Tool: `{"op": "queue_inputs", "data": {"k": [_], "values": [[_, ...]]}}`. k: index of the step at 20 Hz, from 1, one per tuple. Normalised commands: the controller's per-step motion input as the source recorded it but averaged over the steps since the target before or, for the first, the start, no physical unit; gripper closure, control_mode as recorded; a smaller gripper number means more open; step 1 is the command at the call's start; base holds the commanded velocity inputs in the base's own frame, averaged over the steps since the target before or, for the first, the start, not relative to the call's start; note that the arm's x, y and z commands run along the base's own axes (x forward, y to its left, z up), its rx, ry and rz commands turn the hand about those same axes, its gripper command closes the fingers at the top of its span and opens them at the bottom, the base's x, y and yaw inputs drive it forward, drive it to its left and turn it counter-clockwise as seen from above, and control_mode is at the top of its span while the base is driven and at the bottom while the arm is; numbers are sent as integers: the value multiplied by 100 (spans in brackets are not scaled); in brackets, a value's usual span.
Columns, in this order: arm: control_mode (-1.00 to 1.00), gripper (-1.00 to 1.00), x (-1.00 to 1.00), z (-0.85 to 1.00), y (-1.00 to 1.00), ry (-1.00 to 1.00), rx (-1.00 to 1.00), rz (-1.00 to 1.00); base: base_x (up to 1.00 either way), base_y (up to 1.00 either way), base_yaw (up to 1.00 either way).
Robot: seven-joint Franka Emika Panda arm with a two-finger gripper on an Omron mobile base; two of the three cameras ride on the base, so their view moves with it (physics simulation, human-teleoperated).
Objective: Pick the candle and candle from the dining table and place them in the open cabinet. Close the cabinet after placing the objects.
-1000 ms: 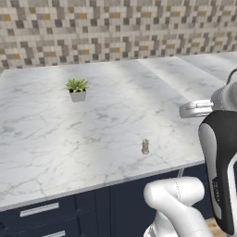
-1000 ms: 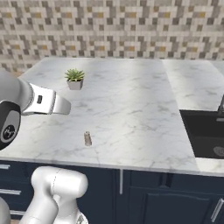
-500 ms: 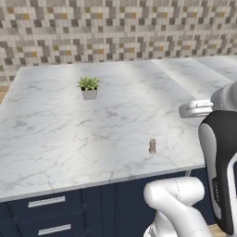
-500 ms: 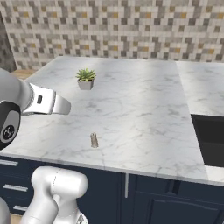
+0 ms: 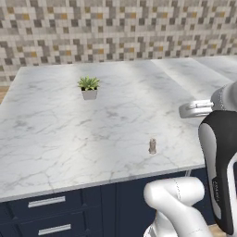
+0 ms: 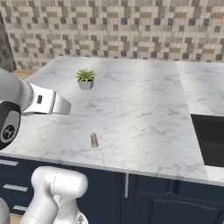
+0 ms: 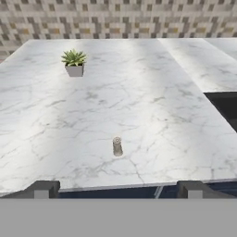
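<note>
My hand (image 7: 118,189) looks out low over the near edge of the desk (image 7: 152,120), its white grey-veined marble top spreading away toward a wall of small brown, tan and grey mosaic tiles (image 7: 129,18). My two dark fingertips (image 7: 42,189) rise at the bottom, set wide apart with nothing between them. Just beyond the gap, near the front edge of the desk, a short grey-beige candle (image 7: 117,146) stands upright and apart from me. Well behind it, toward the far left, a small green potted plant (image 7: 74,63) sits in a pale square pot. At the right edge, a dark recess (image 7: 227,106) cuts into the counter.
</note>
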Motion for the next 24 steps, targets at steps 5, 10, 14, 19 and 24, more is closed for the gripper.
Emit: {"op": "queue_inputs", "data": {"k": [5, 10, 14, 19, 24], "values": [[-100, -100, 2, -22, 0, 2, 0, 0, 0, 0, 0], [-100, -100, 0, -52, 0, 5, 0, 0, 0, 0, 0], [-100, -100, 1, -49, 0, 8, 0, 0, 0, 0, 0], [-100, -100, 14, -36, 0, 7, 0, 0, 0, 0, 0], [-100, -100, 23, -22, 0, 3, 0, 0, 0, 0, 0]]}}
